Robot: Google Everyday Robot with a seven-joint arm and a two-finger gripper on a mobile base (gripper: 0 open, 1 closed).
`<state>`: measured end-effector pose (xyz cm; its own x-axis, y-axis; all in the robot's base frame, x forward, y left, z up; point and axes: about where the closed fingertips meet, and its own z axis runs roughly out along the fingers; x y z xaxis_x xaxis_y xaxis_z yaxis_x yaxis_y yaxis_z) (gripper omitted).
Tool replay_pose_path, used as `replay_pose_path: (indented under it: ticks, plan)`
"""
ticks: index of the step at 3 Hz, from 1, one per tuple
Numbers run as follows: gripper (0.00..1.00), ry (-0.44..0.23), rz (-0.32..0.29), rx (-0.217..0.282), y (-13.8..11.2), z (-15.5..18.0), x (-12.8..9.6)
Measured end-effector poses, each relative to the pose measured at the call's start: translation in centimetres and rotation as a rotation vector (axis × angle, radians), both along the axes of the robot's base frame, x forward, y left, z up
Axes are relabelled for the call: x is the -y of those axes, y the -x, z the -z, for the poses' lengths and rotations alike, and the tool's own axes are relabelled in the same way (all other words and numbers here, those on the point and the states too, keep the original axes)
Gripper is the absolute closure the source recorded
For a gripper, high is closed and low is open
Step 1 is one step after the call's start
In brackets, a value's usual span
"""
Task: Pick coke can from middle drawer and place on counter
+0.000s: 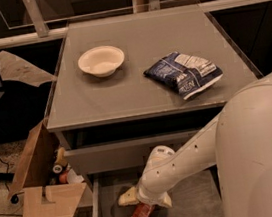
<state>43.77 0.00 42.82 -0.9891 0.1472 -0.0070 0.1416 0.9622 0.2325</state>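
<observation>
Camera view: the claw (145,203) hangs low in the open middle drawer (196,210), just above the coke can (142,215) lying near the drawer's left front. It is open and does not grip the can. On the worktop (144,96) sit a bowl (101,61) at far left and a chip bag (184,73) to the right.

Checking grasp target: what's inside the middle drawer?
The coke can lies on the middle drawer floor, gripper directly over it. The arm hides the can's upper end and floor behind.
</observation>
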Motion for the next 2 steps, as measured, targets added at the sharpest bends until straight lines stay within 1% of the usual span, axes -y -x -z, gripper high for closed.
replay_pose_path:
  ticks: [1,2]
  plan:
    - [0.00,-0.014,0.016,0.034,-0.35,0.15,0.53]
    - [0.00,-0.016,0.021,0.042,-0.79,1.01,0.86]
